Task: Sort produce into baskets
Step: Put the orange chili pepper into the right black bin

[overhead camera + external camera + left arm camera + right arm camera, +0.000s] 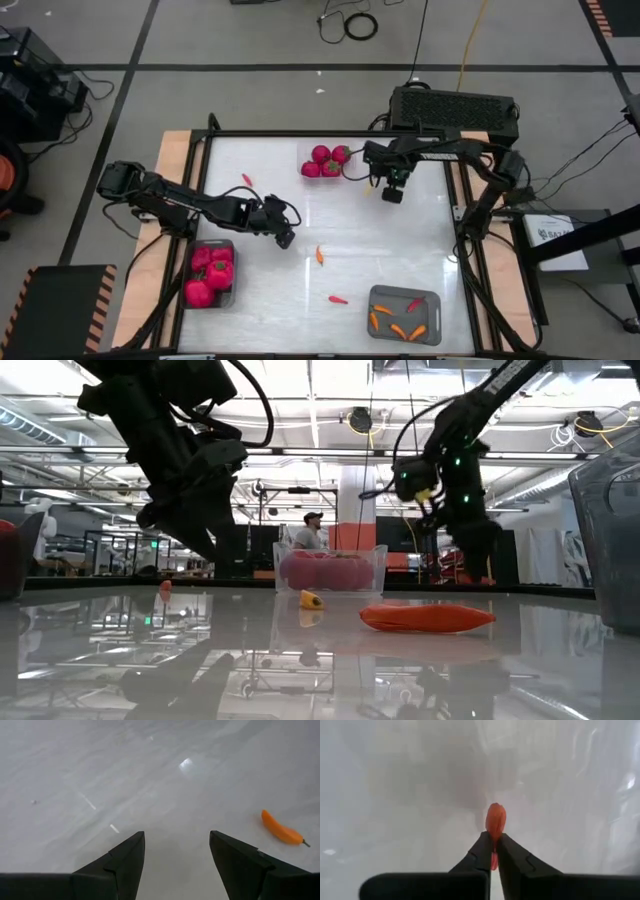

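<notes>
We see the right end effector (pixel 494 849) closed on a small orange-red pepper (pixel 495 820) beside the clear tray (pixel 305 152). The pinch is shallow; it may slip. The left end effector (pixel 176 865) hangs open.

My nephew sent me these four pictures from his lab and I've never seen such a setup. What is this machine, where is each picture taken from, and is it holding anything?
It is a robot with two dark arms at a white table. One picture looks straight down, one looks level across the tabletop, and two come from cameras on the wrists. The right gripper is shut on a small red-orange pepper piece, near the clear tray of round red produce. The left gripper is open and empty above bare table, with an orange pepper lying nearby. Two grey bins hold sorted items: the left bin magenta pieces, the near bin slender orange ones. A few pieces lie loose.
</notes>
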Controlling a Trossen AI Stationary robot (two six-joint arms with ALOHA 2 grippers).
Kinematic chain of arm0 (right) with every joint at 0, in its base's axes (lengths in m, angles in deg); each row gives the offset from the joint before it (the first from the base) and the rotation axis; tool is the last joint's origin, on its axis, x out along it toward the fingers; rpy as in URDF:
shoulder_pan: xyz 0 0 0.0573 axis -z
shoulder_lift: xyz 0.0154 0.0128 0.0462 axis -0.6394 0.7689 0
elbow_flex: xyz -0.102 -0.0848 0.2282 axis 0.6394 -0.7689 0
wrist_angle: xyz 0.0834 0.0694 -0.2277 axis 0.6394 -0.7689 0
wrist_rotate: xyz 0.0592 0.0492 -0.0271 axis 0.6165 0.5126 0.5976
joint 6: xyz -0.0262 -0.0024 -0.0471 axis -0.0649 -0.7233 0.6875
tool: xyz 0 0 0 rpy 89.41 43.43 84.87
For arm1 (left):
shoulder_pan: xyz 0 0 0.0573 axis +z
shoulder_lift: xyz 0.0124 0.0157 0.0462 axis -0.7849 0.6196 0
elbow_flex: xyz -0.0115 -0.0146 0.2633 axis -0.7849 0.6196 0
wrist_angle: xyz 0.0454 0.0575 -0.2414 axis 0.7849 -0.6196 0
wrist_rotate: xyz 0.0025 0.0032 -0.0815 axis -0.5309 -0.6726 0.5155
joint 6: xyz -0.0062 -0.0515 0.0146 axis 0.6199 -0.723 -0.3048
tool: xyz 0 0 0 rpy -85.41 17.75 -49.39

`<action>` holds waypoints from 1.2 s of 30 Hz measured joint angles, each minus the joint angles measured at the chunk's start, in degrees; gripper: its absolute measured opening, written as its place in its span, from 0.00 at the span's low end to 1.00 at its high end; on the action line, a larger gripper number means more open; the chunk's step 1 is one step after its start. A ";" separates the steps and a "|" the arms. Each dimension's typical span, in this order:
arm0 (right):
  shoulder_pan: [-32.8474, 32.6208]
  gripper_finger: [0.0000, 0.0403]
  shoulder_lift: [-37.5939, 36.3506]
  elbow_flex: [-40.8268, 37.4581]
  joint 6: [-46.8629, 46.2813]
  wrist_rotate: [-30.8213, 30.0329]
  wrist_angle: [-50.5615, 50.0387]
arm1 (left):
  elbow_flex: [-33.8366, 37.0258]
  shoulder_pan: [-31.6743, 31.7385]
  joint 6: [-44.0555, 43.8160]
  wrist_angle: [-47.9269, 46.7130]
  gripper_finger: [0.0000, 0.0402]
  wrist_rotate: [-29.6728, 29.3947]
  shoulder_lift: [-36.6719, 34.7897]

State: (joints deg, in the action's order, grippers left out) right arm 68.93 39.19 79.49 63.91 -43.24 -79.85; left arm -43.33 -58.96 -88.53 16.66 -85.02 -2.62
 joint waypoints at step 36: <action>-59.76 0.04 -21.54 0.17 -95.17 20.13 8.69 | 0.02 2.32 8.12 1.21 0.57 -14.23 0.00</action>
State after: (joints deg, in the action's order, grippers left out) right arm 9.17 17.65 79.66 -31.26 -23.11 -71.16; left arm -43.30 -56.64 -80.40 17.87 -99.25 -2.62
